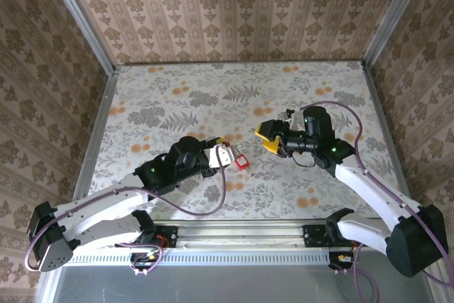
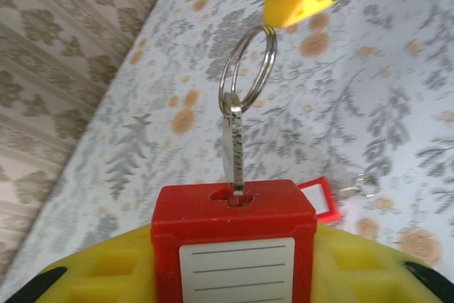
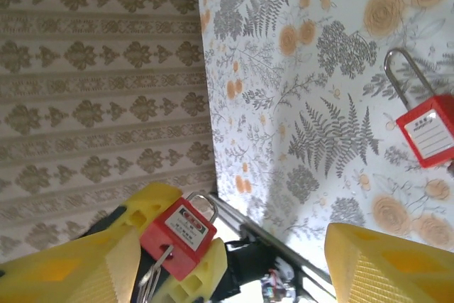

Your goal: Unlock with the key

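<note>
Keyhole outward is how my left claw (image 1: 222, 154) pinches the red padlock (image 2: 234, 225), yellow fingers pressed on both flanks so the body cannot twist. The key (image 2: 234, 150) is seated in that keyhole, blade in the slot, and its key ring (image 2: 248, 69) sticks out free beyond it. Held this way, the key's outer end points toward my right claw (image 1: 270, 140), which hangs just beyond the ring with its fingers spread wide and nothing between them. I judge the insertion done and the turn not yet made. The right claw would need to close on the key's head and rotate it while the left one keeps the lock firm. A second red padlock (image 1: 242, 162) lies flat on the table (image 1: 213, 97) between the two claws, untouched.
</note>
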Tool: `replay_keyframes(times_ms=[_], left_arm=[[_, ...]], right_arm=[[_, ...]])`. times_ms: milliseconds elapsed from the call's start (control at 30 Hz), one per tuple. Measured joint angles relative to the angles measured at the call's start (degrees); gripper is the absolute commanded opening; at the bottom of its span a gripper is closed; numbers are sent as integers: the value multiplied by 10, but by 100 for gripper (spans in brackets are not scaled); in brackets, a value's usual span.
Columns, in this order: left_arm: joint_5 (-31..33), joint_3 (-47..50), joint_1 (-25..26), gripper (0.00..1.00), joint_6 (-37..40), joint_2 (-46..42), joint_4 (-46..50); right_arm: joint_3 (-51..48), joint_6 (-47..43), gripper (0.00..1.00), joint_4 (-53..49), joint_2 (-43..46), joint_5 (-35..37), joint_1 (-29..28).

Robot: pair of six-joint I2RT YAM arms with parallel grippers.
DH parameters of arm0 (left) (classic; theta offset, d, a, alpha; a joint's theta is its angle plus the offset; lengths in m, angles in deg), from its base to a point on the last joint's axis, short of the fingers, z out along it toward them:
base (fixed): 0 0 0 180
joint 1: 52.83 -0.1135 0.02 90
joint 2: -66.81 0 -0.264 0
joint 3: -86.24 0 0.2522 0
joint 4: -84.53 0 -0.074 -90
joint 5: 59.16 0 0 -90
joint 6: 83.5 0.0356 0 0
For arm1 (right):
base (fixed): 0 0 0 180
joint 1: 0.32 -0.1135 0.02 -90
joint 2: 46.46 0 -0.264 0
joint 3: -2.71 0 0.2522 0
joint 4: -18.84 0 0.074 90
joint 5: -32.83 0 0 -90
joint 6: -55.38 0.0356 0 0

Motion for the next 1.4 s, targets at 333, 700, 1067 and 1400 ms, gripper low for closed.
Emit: replay_keyframes(times_ms=[333,700,1067,1400], left_arm=[[-126,-26,-30,0,-92,2,22],[-172,-44,-31,0,-135,26,20],[-189,-47,-40,0,-148,31,20],[-207,-47,-42,0,-150,41,19]], right_arm=[[-75,-104,60,64,9,46,-92],[-76,-157,62,156,10,115,-142],[-81,-178,63,149,30,137,-150],[-104,-181,65,164,69,118,-157]])
